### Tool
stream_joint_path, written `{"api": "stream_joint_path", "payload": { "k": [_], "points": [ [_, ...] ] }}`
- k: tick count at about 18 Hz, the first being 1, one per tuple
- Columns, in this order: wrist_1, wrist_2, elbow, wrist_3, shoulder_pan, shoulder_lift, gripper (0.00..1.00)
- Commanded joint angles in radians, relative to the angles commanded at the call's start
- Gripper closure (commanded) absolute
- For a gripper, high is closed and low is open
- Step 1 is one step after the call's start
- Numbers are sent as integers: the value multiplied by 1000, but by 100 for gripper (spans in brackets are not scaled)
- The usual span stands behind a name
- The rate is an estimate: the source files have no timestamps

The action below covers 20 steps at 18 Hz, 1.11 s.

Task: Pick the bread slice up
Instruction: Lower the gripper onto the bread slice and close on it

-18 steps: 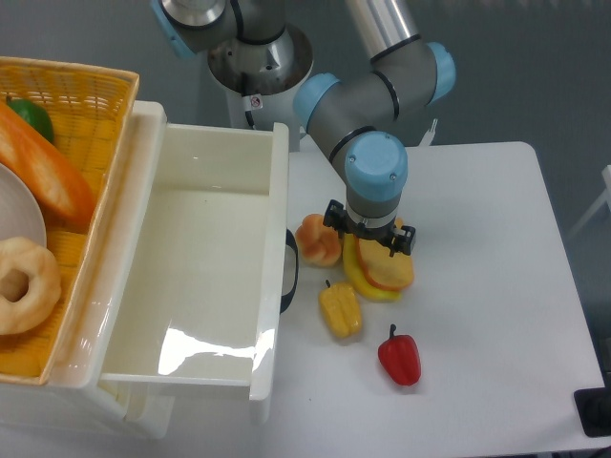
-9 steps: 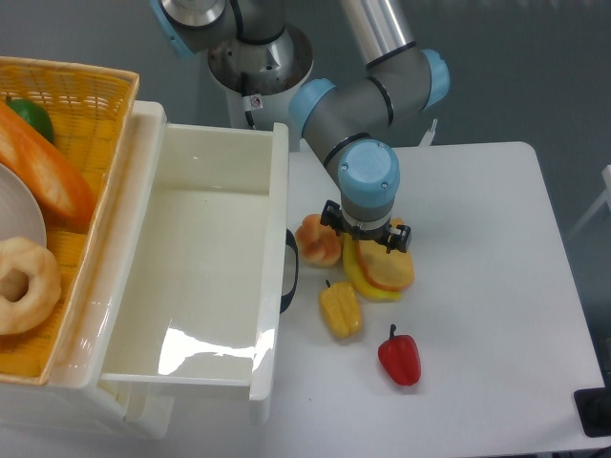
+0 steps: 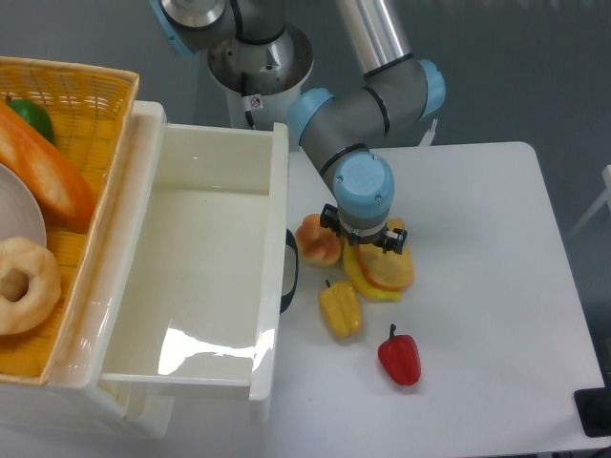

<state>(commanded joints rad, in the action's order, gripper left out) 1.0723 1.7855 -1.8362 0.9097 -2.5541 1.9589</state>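
The bread slice (image 3: 389, 271), flat and orange-tan with a darker crust, lies on a yellow toy food piece (image 3: 364, 279) on the white table. My gripper (image 3: 363, 239) points straight down over the slice's upper left part. The blue wrist hides most of it. Black finger parts (image 3: 329, 218) stick out on both sides of the wrist, spread apart, so the jaws look open. The fingertips are hidden, and I cannot tell if they touch the slice.
A round knotted bun (image 3: 318, 240) sits just left of the gripper. A yellow pepper (image 3: 340, 308) and a red pepper (image 3: 400, 356) lie in front. A white open drawer (image 3: 205, 277) stands left, beside a wicker basket (image 3: 67, 91) holding a baguette (image 3: 43, 172) and a doughnut (image 3: 19, 283).
The gripper and wrist have shifted a little to the left over the food pile. The bread slice has stayed in place.
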Motion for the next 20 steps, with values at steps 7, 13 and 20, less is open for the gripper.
{"api": "stream_joint_path", "payload": {
  "k": [7, 13, 20],
  "points": [
    [0, -2, 8, 5, -6, -2, 34],
    [2, -3, 11, 12, -9, -2, 63],
    [2, -3, 12, 20, -12, -5, 95]
  ]
}}
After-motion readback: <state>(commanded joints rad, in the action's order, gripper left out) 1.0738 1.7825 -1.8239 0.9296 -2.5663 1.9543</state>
